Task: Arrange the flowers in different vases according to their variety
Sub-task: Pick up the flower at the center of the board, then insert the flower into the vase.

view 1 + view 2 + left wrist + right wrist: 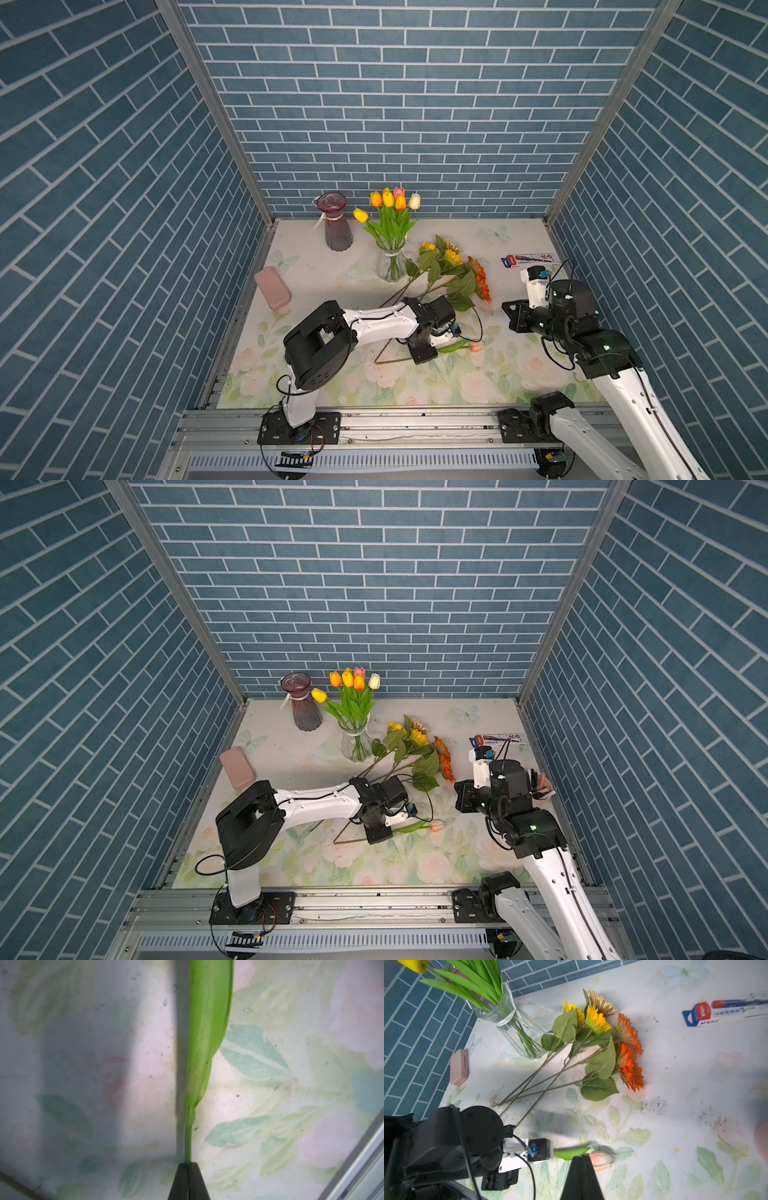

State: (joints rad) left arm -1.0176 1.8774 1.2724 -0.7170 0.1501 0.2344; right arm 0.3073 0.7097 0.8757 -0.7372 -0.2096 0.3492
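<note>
A pink tulip [476, 347] lies low over the mat at front centre. My left gripper [424, 353] is shut on its thin green stem [188, 1142], which runs into the seam between the fingertips, with a leaf [207, 1022] beyond. Several tulips [392, 201] stand in the clear vase [390, 264] at the back. To its left, the purple ribbed vase [336, 226] holds nothing. Several sunflowers [453, 266] lie in a bundle right of the clear vase. My right gripper [509, 316] hovers at the right, shut and holding nothing; in its wrist view the gripper [581, 1157] overlaps the pink tulip [602, 1159].
A flat pink case [272, 287] lies near the left wall. A blue, red and white box [528, 259] sits at the back right by the wall. The sunflower stems [533, 1086] reach toward my left arm. Brick walls close three sides.
</note>
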